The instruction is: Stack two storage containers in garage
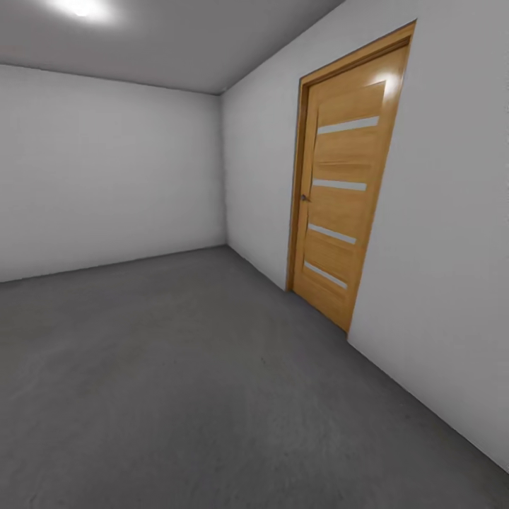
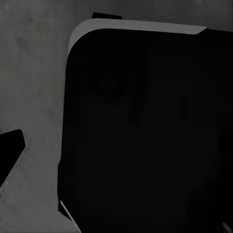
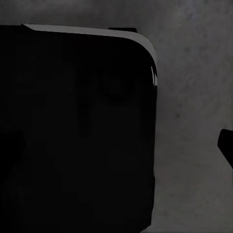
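**Bare garage corner, wrist cameras over dark bodywork**

Head view: grey matte floor (image 1: 191, 396) runs back to a corner where two plain white walls (image 1: 106, 170) meet. A wooden door (image 1: 344, 191) with four pale horizontal strips stands shut in the right-hand wall, a small dark handle on its left edge. A ceiling light (image 1: 81, 7) glows near the top left corner of the room. This looks like the garage, and its floor lies open from the near edge to the far wall.

Left wrist view: a big black rounded-corner panel (image 2: 145, 131), seemingly part of the robot's own body, sits over the same grey floor (image 2: 34, 73). A dark tip (image 2: 9, 145) pokes in at one edge, possibly a finger; I cannot tell how the jaws stand.

Right wrist view: a matching black panel (image 3: 77, 131) covers most of the floor (image 3: 194, 73). A small dark piece (image 3: 226, 143) shows at the edge; the jaw state cannot be told here either.
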Motion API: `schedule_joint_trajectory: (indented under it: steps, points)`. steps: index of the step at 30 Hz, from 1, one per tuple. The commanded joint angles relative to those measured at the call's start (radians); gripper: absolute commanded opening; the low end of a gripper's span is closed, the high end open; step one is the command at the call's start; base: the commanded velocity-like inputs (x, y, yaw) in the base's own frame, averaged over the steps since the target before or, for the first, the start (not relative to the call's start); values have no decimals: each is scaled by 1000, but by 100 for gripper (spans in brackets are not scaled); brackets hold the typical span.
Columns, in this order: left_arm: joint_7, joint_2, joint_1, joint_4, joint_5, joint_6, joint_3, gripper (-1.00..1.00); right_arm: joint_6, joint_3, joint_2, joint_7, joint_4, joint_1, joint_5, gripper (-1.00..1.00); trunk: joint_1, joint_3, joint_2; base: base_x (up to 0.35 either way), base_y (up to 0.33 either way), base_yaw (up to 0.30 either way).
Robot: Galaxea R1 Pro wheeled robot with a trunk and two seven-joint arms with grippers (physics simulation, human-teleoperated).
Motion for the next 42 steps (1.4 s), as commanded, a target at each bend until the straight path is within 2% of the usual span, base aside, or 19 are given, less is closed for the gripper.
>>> schedule_joint_trajectory:
  steps: [1, 32, 42]
  points:
    - [0, 0, 0, 0, 8, 1, 4, 100, -4, 1, 0, -1, 1, 0, 0, 100, 1, -1, 0, 287, 246, -242]
    - [0, 0, 0, 1, 9, 9, 5, 100, -4, 1, -1, -1, 1, 0, 0, 100, 1, -1, 0, 291, 222, -241]
    - [0, 0, 0, 3, 9, 10, 5, 100, -5, 1, -2, -1, 1, 0, 0, 100, 1, -1, 0, 307, 165, -40]
